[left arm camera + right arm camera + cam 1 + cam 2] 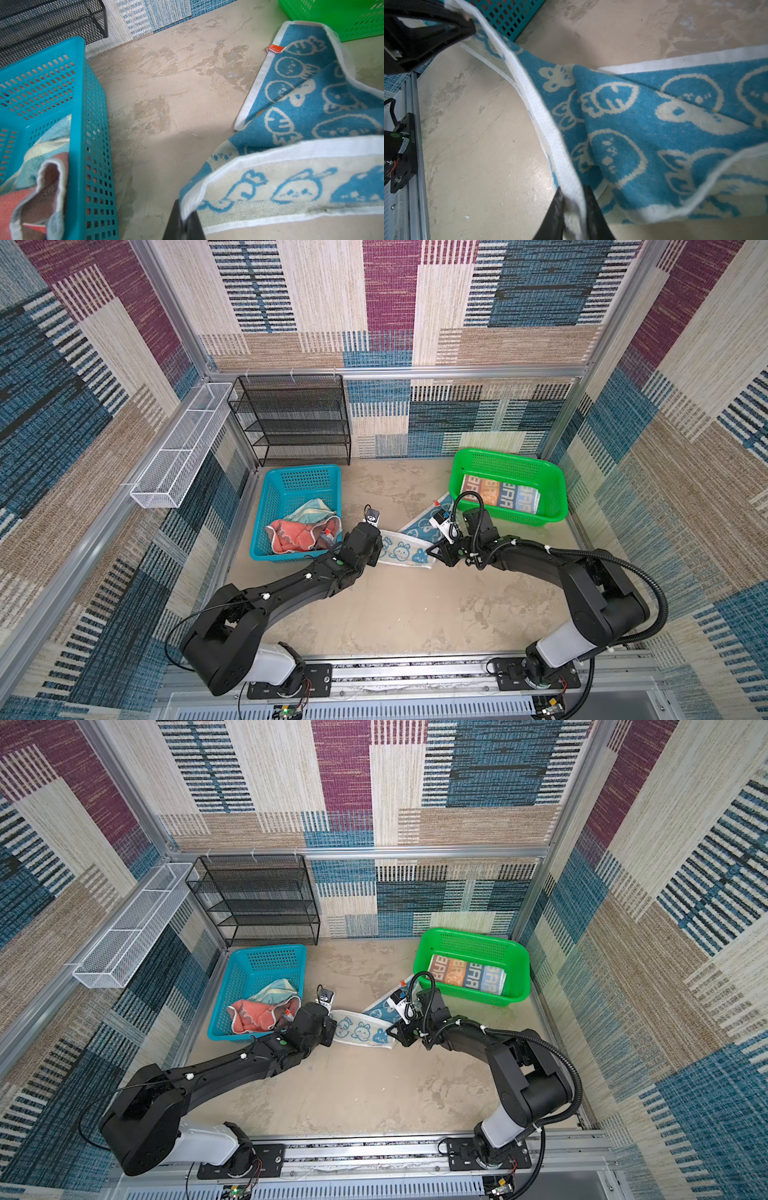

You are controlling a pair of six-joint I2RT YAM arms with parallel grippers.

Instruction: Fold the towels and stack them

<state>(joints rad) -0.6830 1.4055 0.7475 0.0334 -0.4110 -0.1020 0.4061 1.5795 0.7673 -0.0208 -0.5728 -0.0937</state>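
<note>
The blue towel with white rabbit faces point(405, 552) point(360, 1031) lies half folded on the table between both arms, its near edge lifted. My left gripper point(186, 220) point(379, 551) is shut on that towel's left corner. My right gripper point(574, 200) point(432, 552) is closing on the white hem at the towel's right corner point(654, 124). The orange-and-blue lettered towel point(500, 494) point(467, 974) lies folded in the green basket point(509, 456). A crumpled coral towel point(291, 538) point(12, 205) and a pale towel point(313, 509) lie in the blue basket point(266, 526) point(93, 145).
A black mesh shelf point(295, 418) stands at the back left. A white wire basket point(178, 448) hangs on the left wall. The green basket point(353, 18) sits just behind the rabbit towel. The arms' mounting rail point(407, 672) runs along the front edge.
</note>
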